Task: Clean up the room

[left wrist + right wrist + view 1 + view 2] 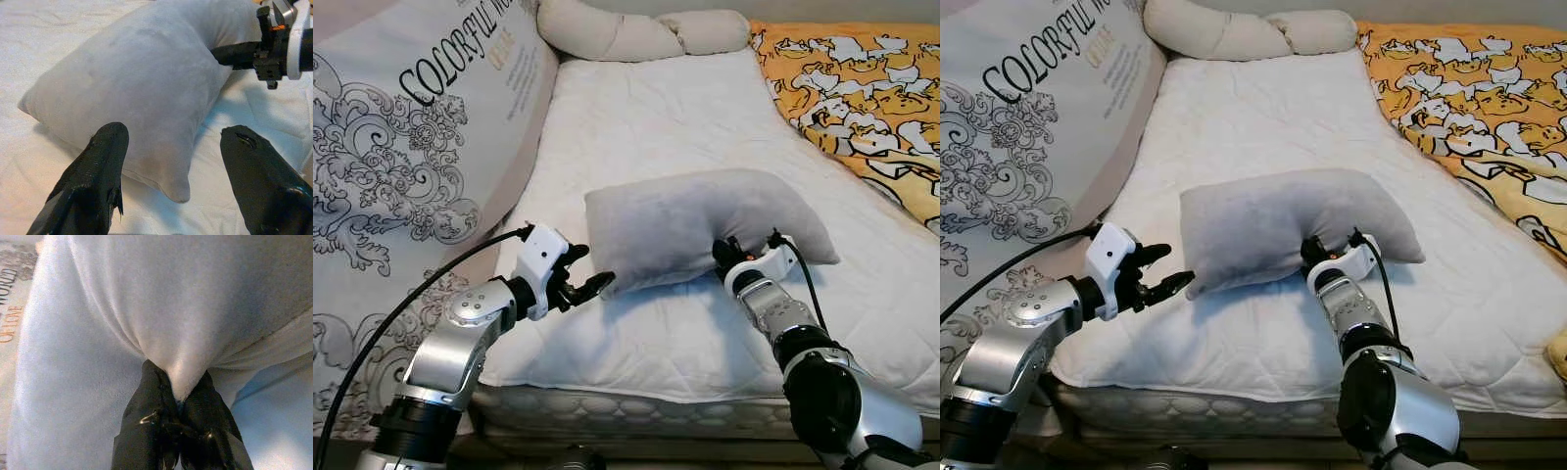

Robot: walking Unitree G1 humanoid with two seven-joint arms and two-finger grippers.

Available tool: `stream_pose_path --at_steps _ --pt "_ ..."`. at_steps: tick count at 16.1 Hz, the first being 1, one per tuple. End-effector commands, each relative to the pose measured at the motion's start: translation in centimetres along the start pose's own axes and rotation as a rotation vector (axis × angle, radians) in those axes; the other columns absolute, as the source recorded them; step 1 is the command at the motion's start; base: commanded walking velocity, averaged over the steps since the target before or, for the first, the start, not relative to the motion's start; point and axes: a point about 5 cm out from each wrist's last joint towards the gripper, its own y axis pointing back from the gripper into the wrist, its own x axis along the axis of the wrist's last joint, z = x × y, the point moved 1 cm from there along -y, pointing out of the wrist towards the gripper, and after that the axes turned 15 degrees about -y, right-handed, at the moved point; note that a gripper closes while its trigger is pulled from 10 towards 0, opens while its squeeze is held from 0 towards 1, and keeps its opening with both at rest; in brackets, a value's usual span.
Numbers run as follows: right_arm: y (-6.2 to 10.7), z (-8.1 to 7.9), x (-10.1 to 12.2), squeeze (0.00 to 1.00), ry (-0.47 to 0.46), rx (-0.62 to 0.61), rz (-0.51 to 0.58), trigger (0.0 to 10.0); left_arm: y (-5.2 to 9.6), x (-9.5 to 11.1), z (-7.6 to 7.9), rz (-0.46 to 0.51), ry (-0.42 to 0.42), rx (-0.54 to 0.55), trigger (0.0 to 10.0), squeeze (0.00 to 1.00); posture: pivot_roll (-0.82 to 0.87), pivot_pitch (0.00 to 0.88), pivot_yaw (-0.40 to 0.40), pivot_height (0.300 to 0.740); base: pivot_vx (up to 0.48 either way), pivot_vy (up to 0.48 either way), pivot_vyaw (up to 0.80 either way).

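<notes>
Grey plush, the pillow [705, 227] lies on the bed's white mattress [675, 117], its long axis running across the bed from the robot's left to its right, one corner aimed at the left pincer [590, 285] and a slight bend in its middle. The right pincer [178, 399] is closed on a fold of the near edge (the fabric bunches between the fingers). The left pincer stands wide, just beside the left corner, not touching. To do this well, I judge the left should close on that corner before lifting, so both ends rise together and the pillow stays level instead of sagging.
</notes>
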Motion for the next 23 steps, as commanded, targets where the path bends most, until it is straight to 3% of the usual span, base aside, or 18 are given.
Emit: stream_pose_path --at_steps 1,3,5,7,9,12,14,16,18,20,22,23 --pt "0.1 -0.2 0.5 0.00 -0.032 0.046 0.013 0.0 0.3 -0.1 -0.6 -0.003 -0.010 0.041 10.0 0.00 0.07 0.000 0.088 0.740 0.000 0.000 0.00" --pt "0.3 -0.5 1.2 0.00 -0.085 0.115 0.023 0.0 0.1 0.3 -1.3 0.014 -0.016 0.088 10.0 0.00 0.07 0.000 0.083 0.740 0.000 0.000 0.00" --pt "0.6 -1.5 2.5 0.00 -0.044 0.244 -0.013 0.0 -0.1 1.1 -2.8 0.044 -0.002 0.162 10.0 0.00 0.08 0.000 0.080 0.740 0.000 0.000 0.00" --pt "1.5 -2.3 5.0 0.00 0.085 0.350 -0.056 0.0 -0.1 1.7 -4.2 0.069 0.019 0.215 10.0 0.00 0.08 0.000 0.077 0.740 0.000 0.000 0.00" --pt "3.0 -1.7 8.3 0.00 0.250 0.340 -0.068 0.0 0.0 1.9 -4.6 0.076 0.023 0.231 10.0 0.00 0.07 0.000 0.072 0.740 0.000 0.000 0.00" --pt "5.8 0.2 12.1 0.00 0.508 0.256 -0.145 0.0 -0.6 2.0 -4.4 0.102 0.056 0.203 10.0 0.00 0.07 0.000 0.066 0.740 0.000 0.000 0.00" --pt "7.1 1.2 13.8 0.00 0.576 0.197 -0.144 0.0 -1.2 2.3 -4.5 0.118 0.078 0.191 10.0 0.00 0.05 0.000 0.073 0.740 0.000 0.000 0.00" --pt "9.0 3.4 16.4 0.00 0.658 0.011 -0.090 0.0 -2.2 2.8 -4.9 0.136 0.096 0.180 10.0 0.00 0.04 0.000 0.080 0.740 0.000 0.000 0.00" --pt "10.8 6.4 18.6 0.00 0.657 -0.282 0.089 0.0 -4.5 3.7 -5.1 0.161 0.131 0.160 10.0 0.00 0.02 0.000 0.088 0.740 0.000 0.000 0.00" --pt "11.3 8.5 17.7 0.00 0.802 -0.410 0.015 0.0 -6.2 4.1 -5.1 0.157 0.163 0.152 10.0 0.00 0.00 0.000 0.101 0.740 0.000 0.000 0.00" --pt "11.0 9.7 16.1 0.00 0.917 -0.444 -0.073 0.0 -7.2 4.4 -4.7 0.145 0.171 0.138 10.0 0.00 -0.02 0.000 0.111 0.740 0.000 0.000 0.00" --pt "10.6 9.9 15.5 0.00 0.931 -0.455 -0.061 2.9 -7.5 4.4 -4.5 0.144 0.173 0.133 10.0 0.00 -0.02 0.000 0.112 0.740 0.000 0.000 0.00"
